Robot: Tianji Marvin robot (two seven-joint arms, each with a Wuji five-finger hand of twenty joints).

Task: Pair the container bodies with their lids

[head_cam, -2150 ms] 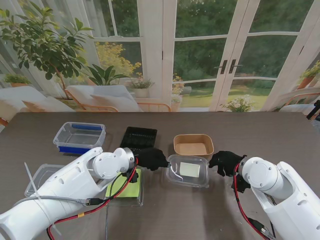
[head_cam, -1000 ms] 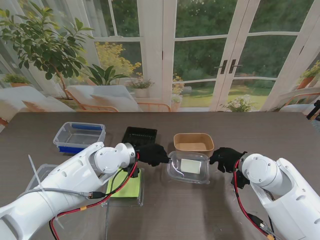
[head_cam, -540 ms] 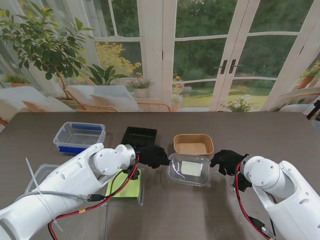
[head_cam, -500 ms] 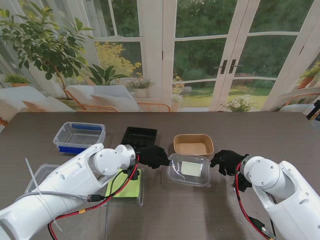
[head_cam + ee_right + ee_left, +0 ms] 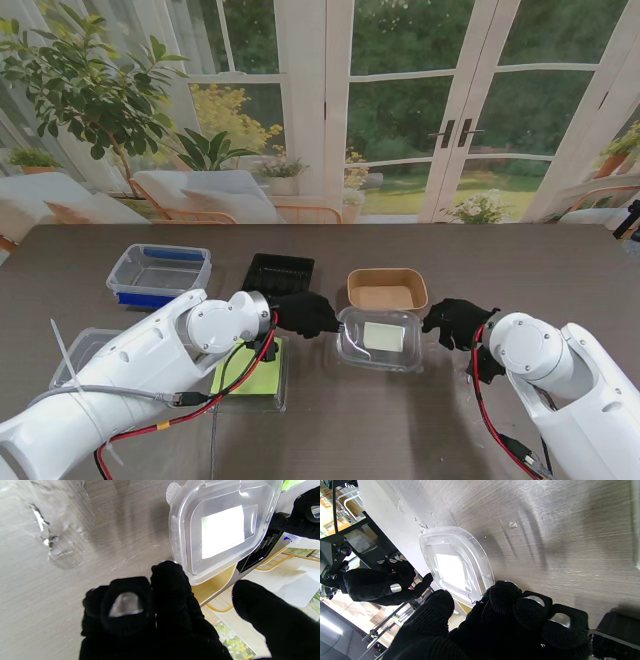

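Observation:
A clear plastic container (image 5: 380, 340) with a white label is held up above mid-table, just nearer to me than the brown paper bowl (image 5: 387, 288). My left hand (image 5: 305, 313) is at its left edge, fingers curled onto the rim (image 5: 455, 567) and thumb apart. My right hand (image 5: 455, 322) stands at the container's right side. One of its fingertips (image 5: 167, 572) touches the container's corner (image 5: 220, 530), its thumb is spread away, and it holds nothing.
A clear box with blue clips (image 5: 158, 273) stands far left and a black tray (image 5: 280, 273) beside it. A green lid in a clear tray (image 5: 250, 370) lies under my left forearm. Another clear tub (image 5: 85, 350) sits at the left edge.
The clear container has barely moved. My right hand has drifted slightly rightward.

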